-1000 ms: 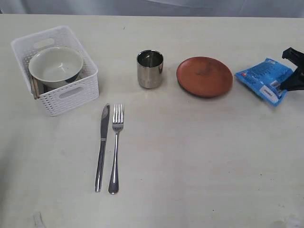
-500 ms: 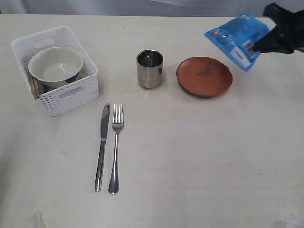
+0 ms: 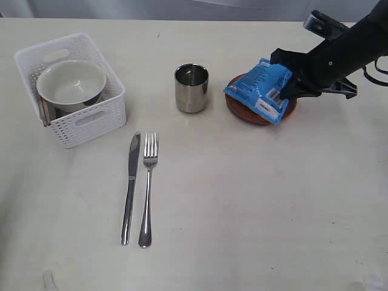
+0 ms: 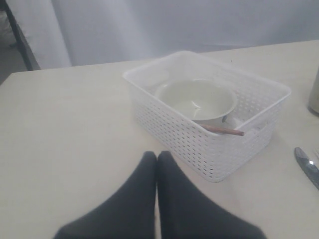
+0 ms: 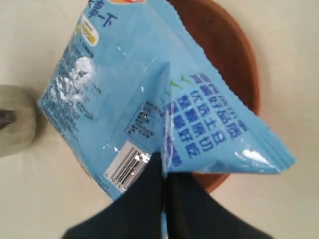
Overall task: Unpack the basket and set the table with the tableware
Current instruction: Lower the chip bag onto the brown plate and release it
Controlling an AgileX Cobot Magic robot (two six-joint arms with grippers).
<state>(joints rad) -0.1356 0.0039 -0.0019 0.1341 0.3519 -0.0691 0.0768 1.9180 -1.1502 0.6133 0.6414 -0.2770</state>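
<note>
The white basket (image 3: 91,118) (image 4: 234,144) stands at the left of the table (image 3: 242,200) and holds the pale bowl (image 3: 71,83) (image 4: 194,99), with a wooden chopstick (image 4: 222,130) beside it. Knife (image 3: 129,188) and fork (image 3: 147,189) lie side by side in front. The steel cup (image 3: 191,88) stands in the middle, next to the brown-red plate (image 3: 291,106) (image 5: 234,45). My right gripper (image 3: 291,88) (image 5: 164,167) is shut on the blue snack packet (image 3: 259,91) (image 5: 149,84), held over the plate. My left gripper (image 4: 157,158) is shut and empty, short of the basket. The spoon is hidden.
The table's far edge (image 3: 182,19) runs along the back, with a grey backdrop behind it. My right arm (image 3: 351,45) reaches in from the right over the table.
My right gripper lifted the blue packet from the table at the right, swung it up and to the left, and now holds it low over the plate. Nothing else moved.
</note>
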